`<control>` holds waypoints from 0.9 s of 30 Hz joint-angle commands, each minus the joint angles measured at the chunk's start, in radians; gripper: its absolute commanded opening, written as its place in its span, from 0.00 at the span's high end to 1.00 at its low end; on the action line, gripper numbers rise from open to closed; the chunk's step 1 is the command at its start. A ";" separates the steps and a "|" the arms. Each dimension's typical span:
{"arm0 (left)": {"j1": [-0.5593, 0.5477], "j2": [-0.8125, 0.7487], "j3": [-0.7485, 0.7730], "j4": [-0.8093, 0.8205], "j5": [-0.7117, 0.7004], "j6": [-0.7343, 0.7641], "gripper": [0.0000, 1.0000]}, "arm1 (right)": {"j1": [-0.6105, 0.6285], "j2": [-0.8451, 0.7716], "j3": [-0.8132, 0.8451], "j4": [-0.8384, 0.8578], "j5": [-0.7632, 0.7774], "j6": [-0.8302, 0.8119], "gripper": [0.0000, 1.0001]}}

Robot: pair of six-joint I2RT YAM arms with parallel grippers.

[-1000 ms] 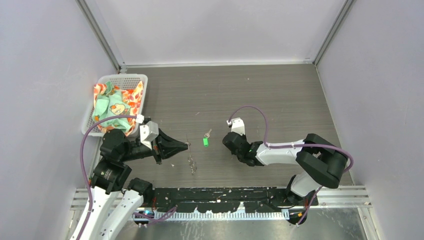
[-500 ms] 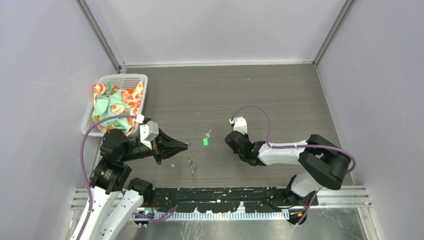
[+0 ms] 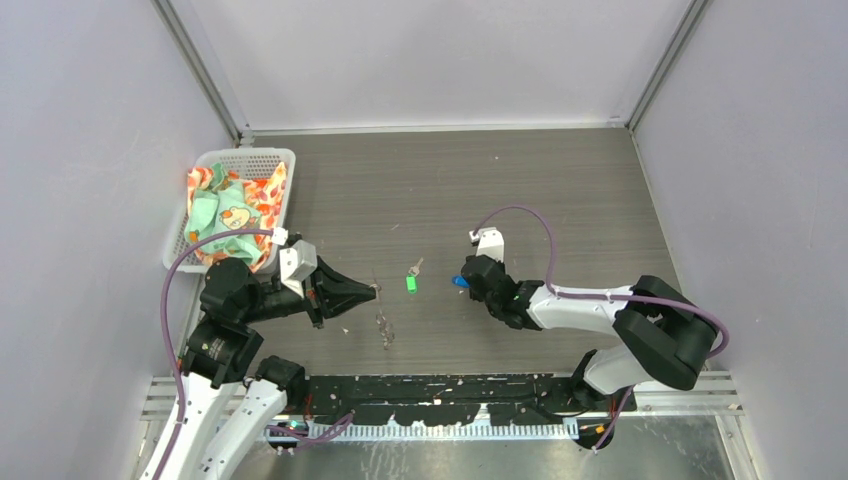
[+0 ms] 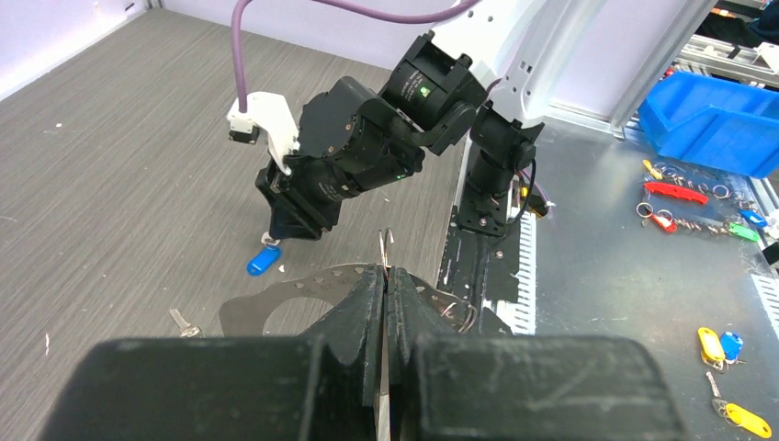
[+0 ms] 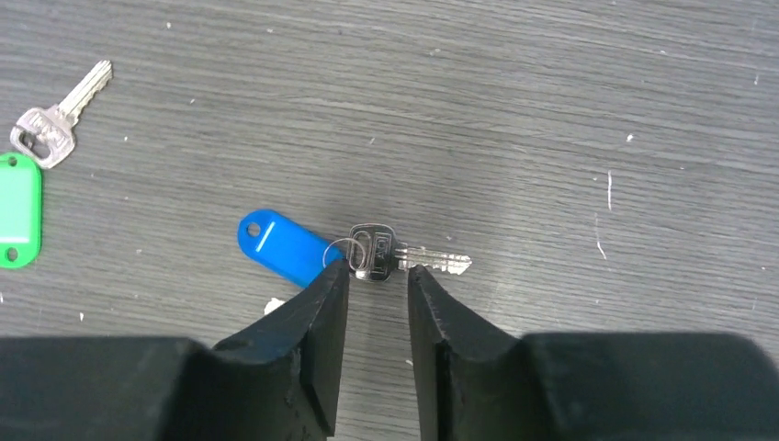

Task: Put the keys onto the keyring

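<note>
Left hand (image 4: 384, 280): fingers pressed together on the keyring (image 4: 241, 317), high over the counter (image 5: 551, 110). Right hand (image 5: 377, 269): fingers slightly parted, gripping nothing, tips straddling the head of the blue-tagged key (image 5: 372, 253) lying flat. Green-tagged key (image 5: 55, 124): loose, nearby.

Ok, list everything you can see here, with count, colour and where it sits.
green-tagged key: one, silver and green, mid-table
blue-tagged key: one, silver and blue, flat on the table, right of the green one
keyring: one, grey metal, in the left gripper
basket: one, white, far left, holding patterned cloth
table: one, grey wood-grain
left gripper: black, jaws shut on keyring
right gripper: black, jaws open at blue-tagged key
</note>
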 commanded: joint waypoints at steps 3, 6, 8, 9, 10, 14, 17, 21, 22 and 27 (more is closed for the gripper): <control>0.000 0.000 0.023 0.023 -0.001 -0.013 1.00 | 0.006 0.024 0.028 0.016 -0.010 -0.002 0.54; 0.000 -0.002 0.023 0.023 -0.002 -0.012 1.00 | 0.006 0.049 0.056 0.005 0.006 0.000 0.51; 0.000 -0.002 0.023 0.023 -0.004 -0.012 0.99 | 0.006 0.067 0.071 0.003 0.012 0.000 0.52; 0.000 -0.002 0.023 0.023 -0.003 -0.012 0.99 | 0.006 0.075 0.076 0.006 0.011 0.000 0.52; 0.000 -0.002 0.022 0.023 -0.003 -0.012 0.99 | 0.006 0.082 0.079 0.010 0.006 -0.001 0.52; 0.000 -0.003 0.022 0.023 -0.005 -0.012 0.99 | 0.006 0.105 0.092 0.013 0.001 0.003 0.54; 0.000 -0.002 0.020 0.024 -0.004 -0.012 1.00 | 0.007 0.107 0.092 0.013 0.001 0.003 0.55; 0.000 0.000 0.020 0.023 -0.005 -0.012 0.99 | 0.006 0.111 0.092 0.006 0.011 0.008 0.62; 0.001 0.000 0.020 0.024 -0.006 -0.012 0.99 | 0.007 0.113 0.090 0.007 0.010 0.011 0.63; 0.000 -0.002 0.021 0.023 -0.006 -0.014 1.00 | 0.006 0.106 0.078 0.019 0.010 0.026 0.74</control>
